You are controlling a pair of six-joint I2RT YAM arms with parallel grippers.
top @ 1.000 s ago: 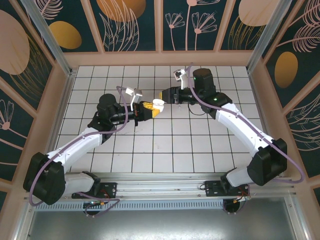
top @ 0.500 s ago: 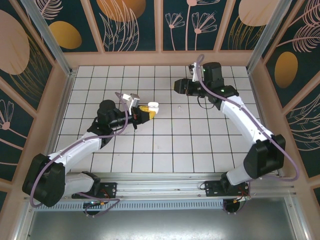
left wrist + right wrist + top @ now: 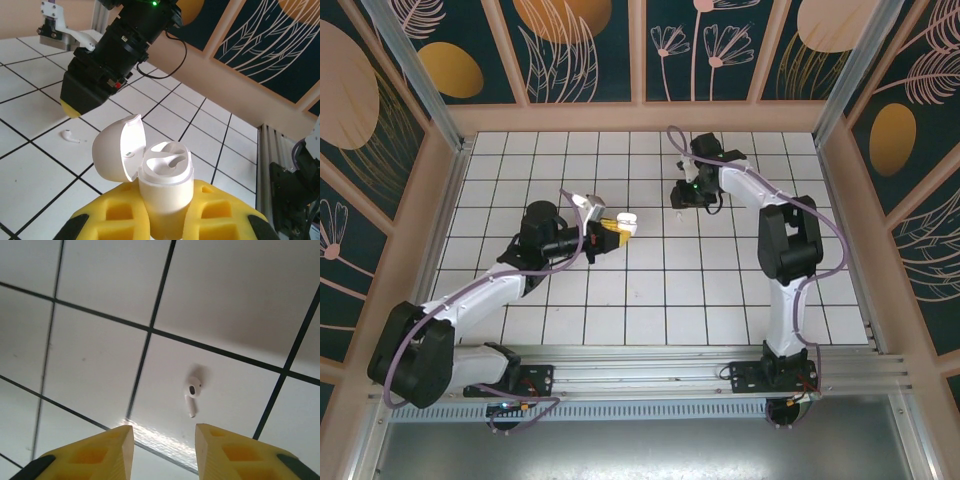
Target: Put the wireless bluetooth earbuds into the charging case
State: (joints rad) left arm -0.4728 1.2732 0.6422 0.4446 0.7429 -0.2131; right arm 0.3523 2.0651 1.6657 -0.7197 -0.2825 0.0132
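Right claw: the right claw (image 3: 164, 452) points down at the tiled table (image 3: 90, 355). Its two yellow fingers (image 3: 95, 455) stand apart with nothing between them, so it is let go and empty.
What just changed: a moment ago this claw was right up next to the charging case. Now we see it has swung away to the side and dipped down low.
Under the claw: one white earbud (image 3: 192, 394) lies flat on a tile, just ahead of the gap between the fingers. Nothing is touching it yet.
Left claw: the left claw (image 3: 165, 222) is clenched on the charging case (image 3: 165, 182) and holds it upright above the table. It has hardly moved.
Case: the lid (image 3: 117, 155) is flipped open to one side. The two little holes inside look empty to us.
What it means: we think the right claw has gone to fetch this bud, and no bud is in the case so far. The case is open and waiting, so the job looks like it is near its start.
Next move: we think the fingers must come down on both sides of the bud and pinch it softly.
Watch out: the bud is tiny and lies flat, so it could skid away or slip out.
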